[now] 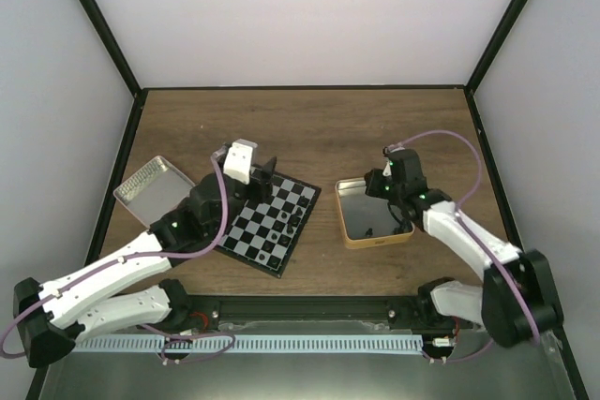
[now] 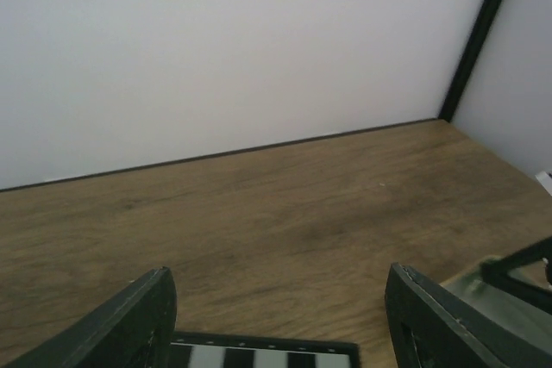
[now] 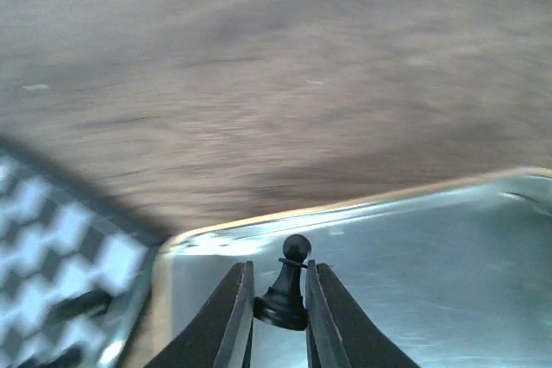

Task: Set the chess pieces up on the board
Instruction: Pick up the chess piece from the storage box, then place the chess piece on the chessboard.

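The board (image 1: 246, 235) lies left of centre, with a few black chess pieces (image 1: 282, 223) standing on its right half. My right gripper (image 3: 278, 299) is shut on a black pawn (image 3: 289, 286), pinched at its base between both fingers over the floor of the gold-rimmed tin (image 3: 345, 204). From above, the right gripper (image 1: 400, 222) sits at that tin's (image 1: 361, 241) far rim. My left gripper (image 2: 280, 325) hangs open and empty above the board's far edge (image 2: 259, 355). In the top view the left gripper (image 1: 265, 173) is at the board's far corner.
An open silver tin (image 1: 153, 190) lies at the left, partly under the left arm. The gold-rimmed tin stands just right of the board, whose blurred checks (image 3: 52, 247) show at the left of the right wrist view. Bare wooden table (image 1: 319, 128) stretches to the back wall.
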### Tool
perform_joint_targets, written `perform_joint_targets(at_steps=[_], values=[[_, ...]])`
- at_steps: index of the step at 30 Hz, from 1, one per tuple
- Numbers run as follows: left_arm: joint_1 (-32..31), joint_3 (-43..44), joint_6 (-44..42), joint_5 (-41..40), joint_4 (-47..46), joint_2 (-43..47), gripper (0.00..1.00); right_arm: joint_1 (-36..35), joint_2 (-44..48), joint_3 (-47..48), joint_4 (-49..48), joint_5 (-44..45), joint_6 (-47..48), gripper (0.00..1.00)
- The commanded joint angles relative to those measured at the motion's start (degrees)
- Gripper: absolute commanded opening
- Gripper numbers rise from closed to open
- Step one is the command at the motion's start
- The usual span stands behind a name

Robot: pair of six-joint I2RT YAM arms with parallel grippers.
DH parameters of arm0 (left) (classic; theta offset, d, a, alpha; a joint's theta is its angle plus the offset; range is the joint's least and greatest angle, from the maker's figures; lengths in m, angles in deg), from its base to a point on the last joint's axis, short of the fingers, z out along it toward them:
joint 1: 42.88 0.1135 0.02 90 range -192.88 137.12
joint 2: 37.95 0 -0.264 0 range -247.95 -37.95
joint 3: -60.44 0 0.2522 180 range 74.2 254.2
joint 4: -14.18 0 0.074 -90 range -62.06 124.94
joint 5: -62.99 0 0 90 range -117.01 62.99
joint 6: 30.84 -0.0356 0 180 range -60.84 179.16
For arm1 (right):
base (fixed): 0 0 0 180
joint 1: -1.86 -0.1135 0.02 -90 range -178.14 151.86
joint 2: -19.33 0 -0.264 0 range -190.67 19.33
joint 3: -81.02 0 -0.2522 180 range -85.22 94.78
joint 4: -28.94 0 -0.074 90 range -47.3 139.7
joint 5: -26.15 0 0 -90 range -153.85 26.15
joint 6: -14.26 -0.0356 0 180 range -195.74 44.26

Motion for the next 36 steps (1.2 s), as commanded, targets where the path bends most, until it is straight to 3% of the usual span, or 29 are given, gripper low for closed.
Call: perform_joint_targets(at_steps=[1,6,12,22,36], values=[[1.4,5.6,7.9,12.2,2.3,-4.1,0.69,0.4,9.4,-1.4,-7.3,-21.3,6.0,0.15],[7.4,19.4,22.0,32.2,9.8,-12.5,0.68,0.5,16.3,-0.5,-15.9,-38.9,6.6,0.16],[10.4,23.8,28.7,53.0,2.4,-15.6,0.74,0.4,16.6,4.1,-21.5,-55.3,7.0,0.18],[11.4,24.8,33.7,64.4,2.0,-20.0,0.71,0.5,15.9,8.5,-27.1,-66.6,8.5,0.18],[12.1,23.5,38.8,68.9,-1.1,-22.2,0.34,0.4,12.0,12.5,-25.2,-65.5,13.4,0.18]])
